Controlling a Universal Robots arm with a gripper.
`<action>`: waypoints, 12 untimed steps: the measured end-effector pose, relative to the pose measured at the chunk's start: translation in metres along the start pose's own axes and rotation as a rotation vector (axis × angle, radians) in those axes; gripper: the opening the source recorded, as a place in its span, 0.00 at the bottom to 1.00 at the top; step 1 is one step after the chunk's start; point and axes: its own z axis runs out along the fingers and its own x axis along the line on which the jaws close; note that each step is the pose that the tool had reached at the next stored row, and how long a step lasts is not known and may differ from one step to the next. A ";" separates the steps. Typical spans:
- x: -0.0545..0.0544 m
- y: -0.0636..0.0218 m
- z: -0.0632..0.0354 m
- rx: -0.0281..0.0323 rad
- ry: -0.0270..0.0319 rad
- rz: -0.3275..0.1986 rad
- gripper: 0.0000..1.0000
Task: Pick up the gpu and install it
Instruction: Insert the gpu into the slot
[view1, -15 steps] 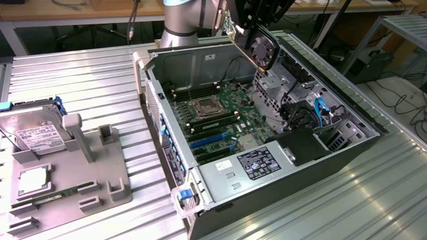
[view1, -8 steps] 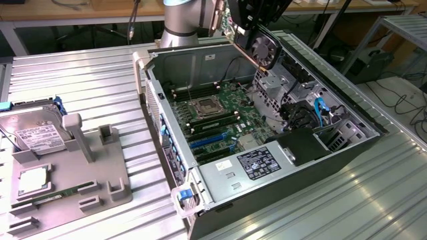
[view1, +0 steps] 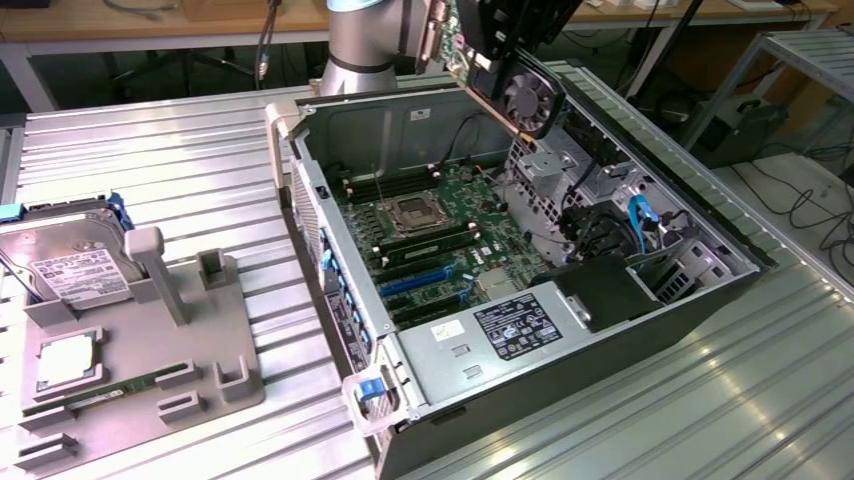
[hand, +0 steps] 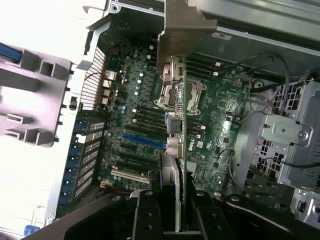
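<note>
Green gpu (view1: 501, 70), black fan (view1: 534, 97), seemingly silver bracket (hand: 185, 30).

Ribbed metal table (view1: 160, 160); open computer case (view1: 601, 385); grey parts holder (view1: 134, 350)

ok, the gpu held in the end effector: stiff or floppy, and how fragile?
Likely stiff: the gpu hangs straight from the end effector, no sag visible. Its fan sits on one face, so it's probably lopsided and could twist in the grip. The bare board and thin bracket look easy to damage against the case.
</note>
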 end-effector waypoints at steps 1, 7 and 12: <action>0.000 0.0000 0.0000 0.0000 0.0002 -0.005 0.28; 0.000 0.0000 0.0000 0.0002 0.0010 -0.028 0.28; 0.000 0.0000 0.0000 0.0003 0.0017 -0.047 0.28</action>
